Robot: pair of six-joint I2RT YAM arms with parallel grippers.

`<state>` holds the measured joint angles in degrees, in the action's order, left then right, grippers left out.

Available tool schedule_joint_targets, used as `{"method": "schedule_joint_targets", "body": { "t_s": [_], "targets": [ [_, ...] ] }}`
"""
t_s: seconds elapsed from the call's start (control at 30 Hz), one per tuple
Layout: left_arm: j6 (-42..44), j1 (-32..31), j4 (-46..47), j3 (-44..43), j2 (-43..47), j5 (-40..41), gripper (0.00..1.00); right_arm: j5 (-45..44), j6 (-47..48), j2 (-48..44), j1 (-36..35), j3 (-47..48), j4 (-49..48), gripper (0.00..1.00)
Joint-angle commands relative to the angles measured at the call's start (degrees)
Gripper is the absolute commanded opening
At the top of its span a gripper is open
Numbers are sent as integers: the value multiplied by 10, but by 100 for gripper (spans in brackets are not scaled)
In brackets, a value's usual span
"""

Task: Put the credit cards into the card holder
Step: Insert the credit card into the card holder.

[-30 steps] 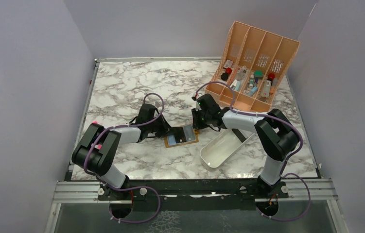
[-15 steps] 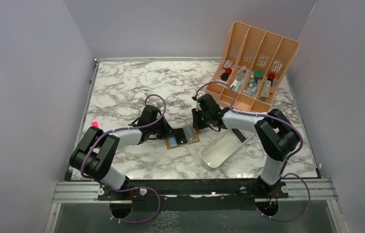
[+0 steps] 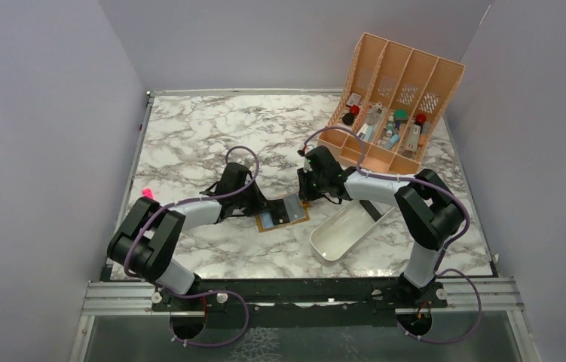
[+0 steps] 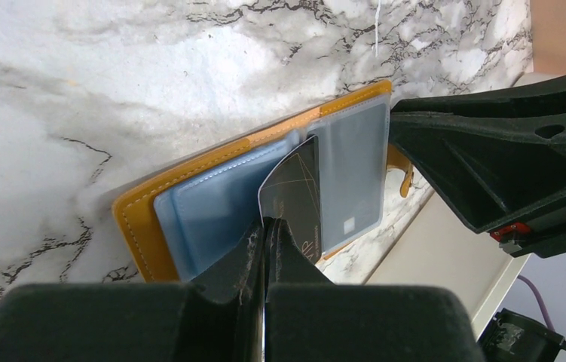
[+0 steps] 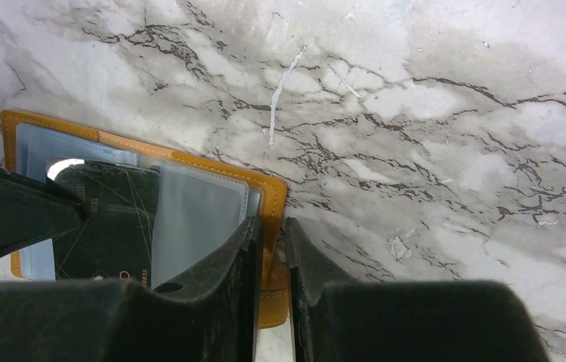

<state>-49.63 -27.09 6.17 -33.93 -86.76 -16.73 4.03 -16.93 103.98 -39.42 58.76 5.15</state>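
The mustard-orange card holder [image 3: 283,213] lies open on the marble between both arms. My left gripper [image 3: 258,205] comes in from the left, shut on a dark credit card [image 4: 295,188] with thin gold lines. That card's far end rests on the blue inner pockets [image 4: 212,215] near the fold. A pale grey clear plastic pocket forms the holder's right half. My right gripper [image 5: 270,226] is part open around the holder's orange right edge [image 5: 272,197], next to the strap. In the right wrist view the dark credit card [image 5: 110,219] overlaps the left half.
A white oblong tray [image 3: 344,230] lies just right of the holder, under the right arm. The big peach slotted organiser [image 3: 396,98], holding several small items, stands at the back right. Side walls close in the table.
My left arm has edged slightly right toward the holder with the dark card. The right gripper has stayed on the holder's edge.
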Motion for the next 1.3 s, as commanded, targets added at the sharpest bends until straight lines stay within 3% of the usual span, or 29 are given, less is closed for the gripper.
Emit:
{"method": "schedule_joint_targets", "body": {
  "t_s": [0.0,0.27,0.77,1.27],
  "targets": [
    [2,-4,-14,11,-20,19,0,4,-3,30,-4,-25,38,22],
    [-60,-4,80,54,-23,-17,0,21,-14,32,-5,-29,34,22],
    [-56,-4,119,74,3,32,0,65,-60,6,-7,-58,3,20],
    [-44,-15,150,71,2,3,1,68,-139,-28,-7,-100,-45,20]
  ]
}}
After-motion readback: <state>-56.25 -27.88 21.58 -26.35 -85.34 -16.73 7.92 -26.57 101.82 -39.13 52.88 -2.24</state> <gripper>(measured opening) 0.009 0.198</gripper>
